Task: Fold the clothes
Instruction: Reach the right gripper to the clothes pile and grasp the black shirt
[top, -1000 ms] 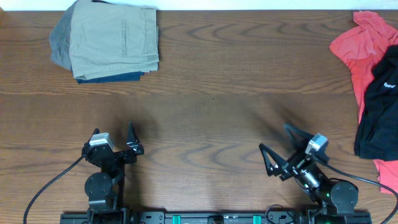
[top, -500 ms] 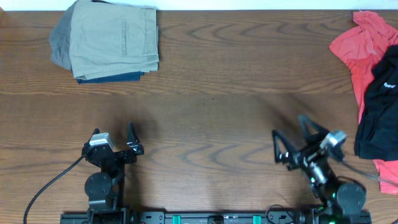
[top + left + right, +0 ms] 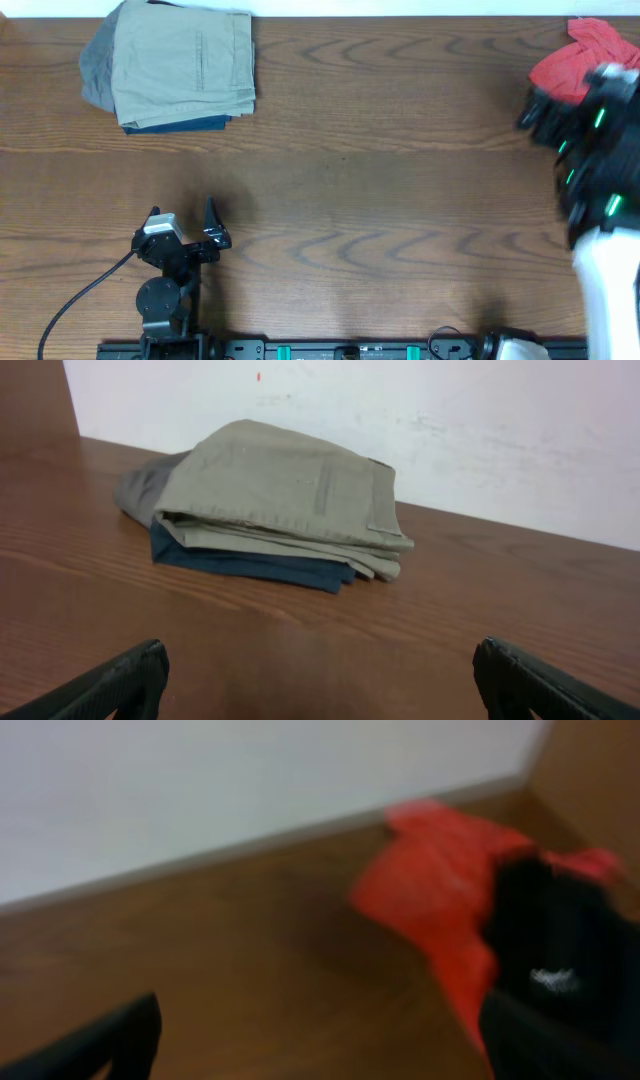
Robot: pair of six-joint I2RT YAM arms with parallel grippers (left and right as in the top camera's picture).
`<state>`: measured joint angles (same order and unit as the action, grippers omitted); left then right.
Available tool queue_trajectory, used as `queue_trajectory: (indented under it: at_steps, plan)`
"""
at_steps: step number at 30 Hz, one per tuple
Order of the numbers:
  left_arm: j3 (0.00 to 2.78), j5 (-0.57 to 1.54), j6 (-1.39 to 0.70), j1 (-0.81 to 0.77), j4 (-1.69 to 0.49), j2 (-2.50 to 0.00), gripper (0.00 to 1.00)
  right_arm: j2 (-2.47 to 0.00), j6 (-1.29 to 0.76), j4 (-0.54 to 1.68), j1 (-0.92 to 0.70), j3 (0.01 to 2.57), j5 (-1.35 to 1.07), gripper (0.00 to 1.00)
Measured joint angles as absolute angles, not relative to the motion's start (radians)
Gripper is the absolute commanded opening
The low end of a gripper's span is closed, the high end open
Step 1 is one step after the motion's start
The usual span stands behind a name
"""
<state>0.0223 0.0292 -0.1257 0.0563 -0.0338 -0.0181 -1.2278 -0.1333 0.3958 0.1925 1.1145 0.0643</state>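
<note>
My right tool (image 3: 320, 1020), jaws wide, is the nearer one.
The red shirt (image 3: 430, 880) lies at one o'clock, the black garment (image 3: 560, 940) over it at two; my left tool (image 3: 320, 665), also spread, sits well apart.

I count five garments on the brown wooden desk (image 3: 350, 150). Three are folded in one stack: khaki cotton trousers (image 3: 185, 60), a navy blue piece (image 3: 250, 565) and a grey piece (image 3: 93, 80). Two lie loose: a crumpled red shirt (image 3: 440, 880) and a black garment with white lettering (image 3: 560, 960).
</note>
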Motion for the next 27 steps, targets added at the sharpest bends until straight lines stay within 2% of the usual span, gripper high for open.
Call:
queue_trajectory:
  at_steps: [3,8,15,17,20,27]
  plan:
    - [0.023,0.029,-0.126,0.056,-0.034,-0.018,0.98,-1.460,-0.087,0.600,0.267,1.371,0.088,0.99]
    - [0.023,0.030,-0.126,0.056,-0.035,-0.018,0.98,-1.696,-0.032,0.754,0.332,1.640,0.115,0.99]
    - [0.023,0.030,-0.126,0.056,-0.035,-0.018,0.98,-1.809,0.052,0.757,0.390,1.687,0.183,0.99]
    - [0.023,0.030,-0.126,0.056,-0.035,-0.018,0.98,-1.843,0.068,0.757,0.410,1.688,0.214,0.95]
    - [0.023,0.030,-0.126,0.056,-0.035,-0.018,0.98,-1.904,0.092,0.760,0.447,1.688,0.242,0.82]
    - [0.023,0.030,-0.126,0.056,-0.035,-0.018,0.98,-2.005,0.126,0.762,0.508,1.688,0.271,0.84]
